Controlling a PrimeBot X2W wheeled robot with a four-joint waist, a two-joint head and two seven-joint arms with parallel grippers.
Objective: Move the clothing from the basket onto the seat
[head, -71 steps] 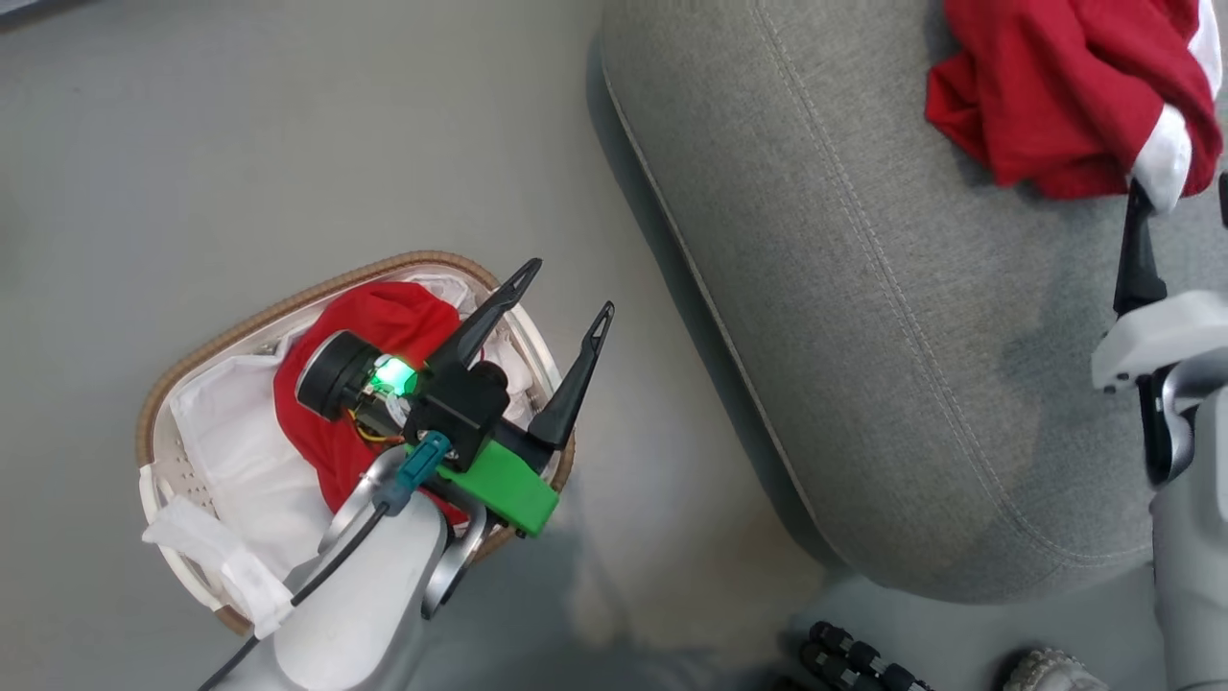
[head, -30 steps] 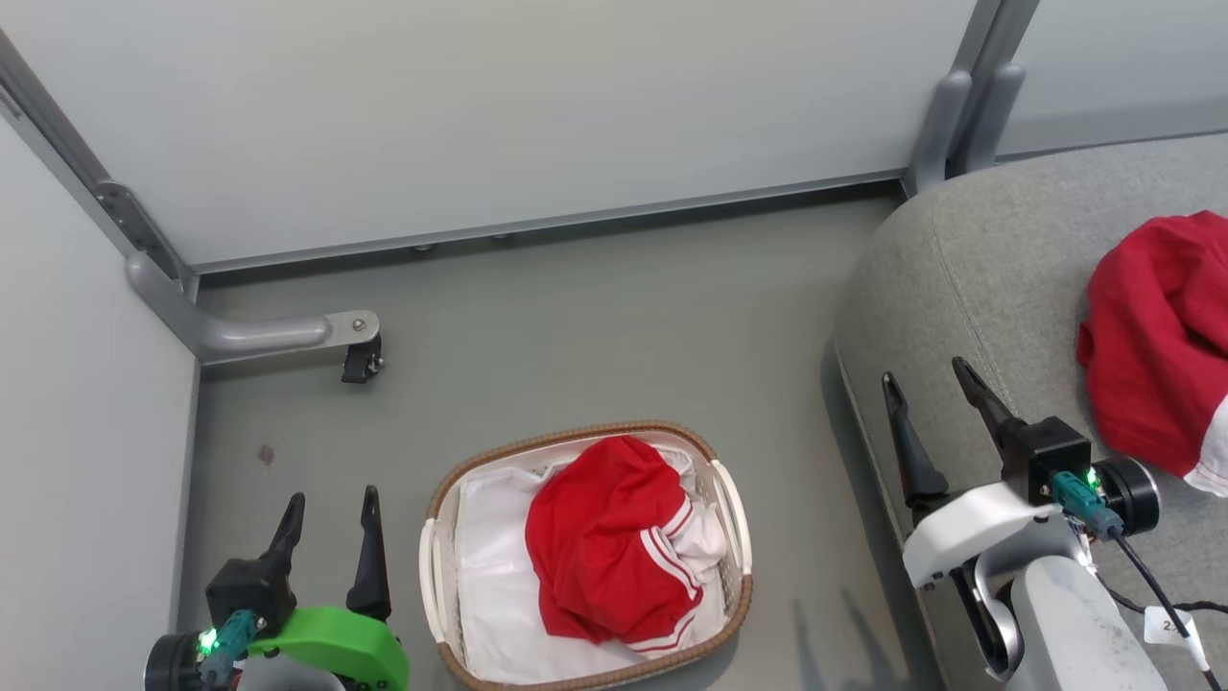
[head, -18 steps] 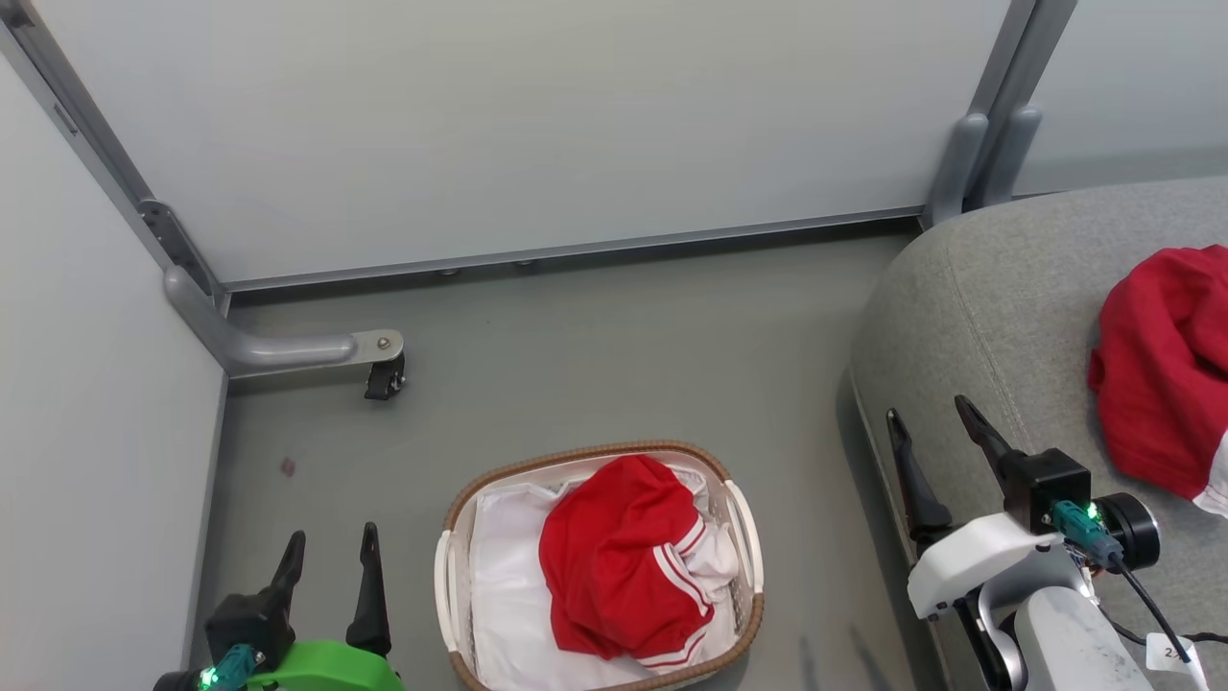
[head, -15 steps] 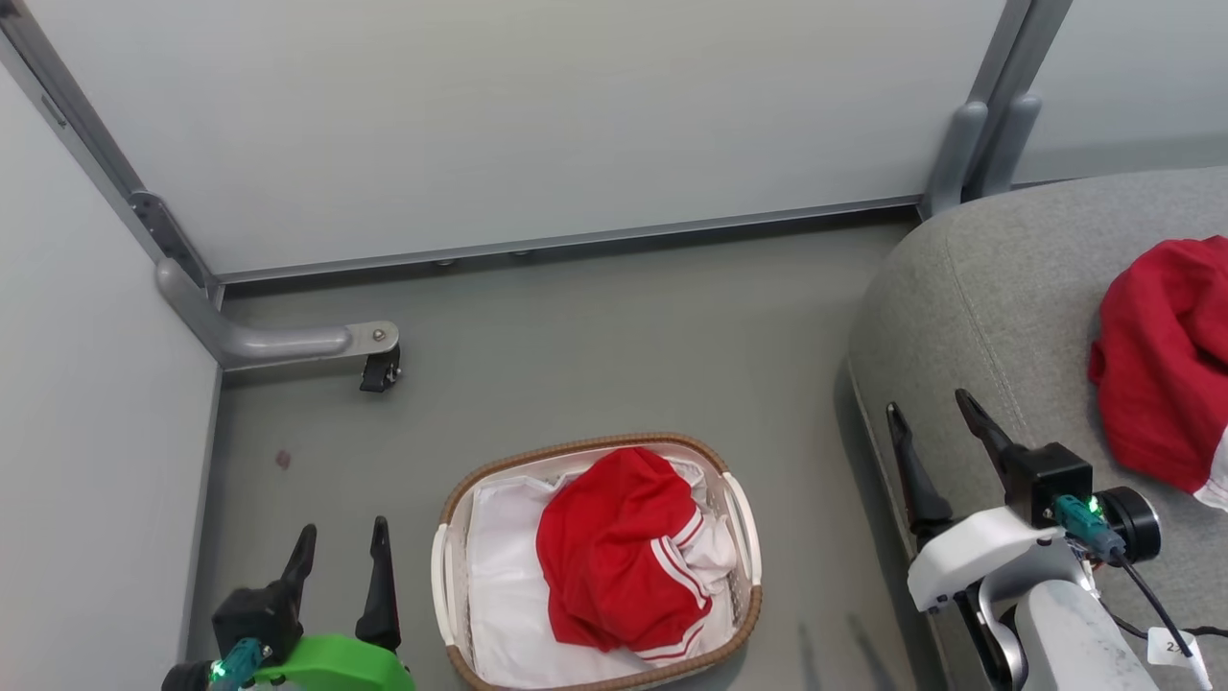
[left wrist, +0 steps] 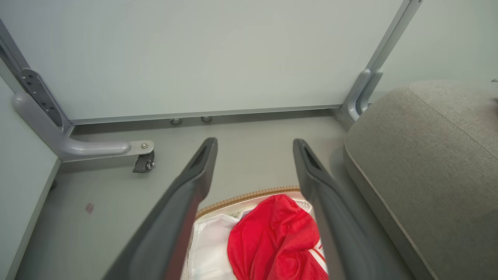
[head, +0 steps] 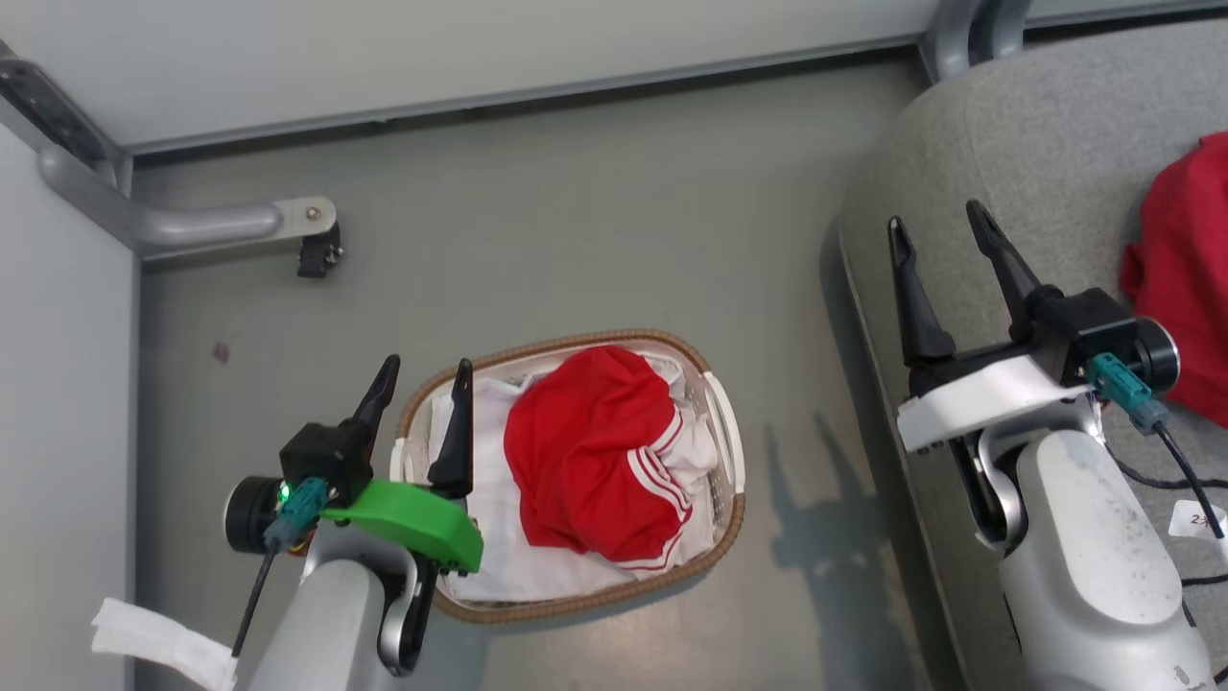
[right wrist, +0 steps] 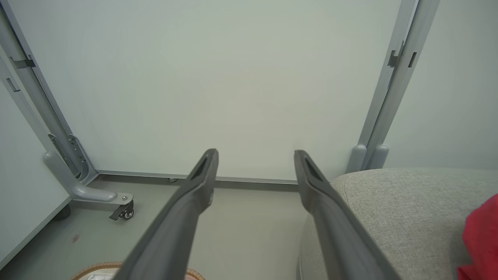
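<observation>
The basket [head: 712, 537] stands on the floor at centre, white with a brown woven rim; red shorts with white stripes [head: 585, 451] lie crumpled on its white liner [head: 489, 509]. My left gripper [head: 422, 369] is open and empty, its fingertips over the basket's left rim. In the left wrist view the red shorts [left wrist: 272, 241] and basket rim [left wrist: 249, 194] show between its fingers [left wrist: 194, 182]. The grey seat [head: 1017, 144] fills the right, with a red garment [head: 1185, 269] lying on it. My right gripper [head: 935, 226] hangs open and empty above the seat's left edge.
A pale wall panel [head: 432, 38] closes the far side and another panel [head: 58, 432] the left. A grey frame leg with a caster [head: 312, 251] rests on the floor at upper left. Bare floor [head: 787, 317] separates basket and seat. A metal post [head: 959, 24] rises behind the seat.
The camera has tilted down, shifting the whole picture. My left gripper has risen and moved right, reaching the basket's left rim. The right gripper stays open over the seat's edge.
</observation>
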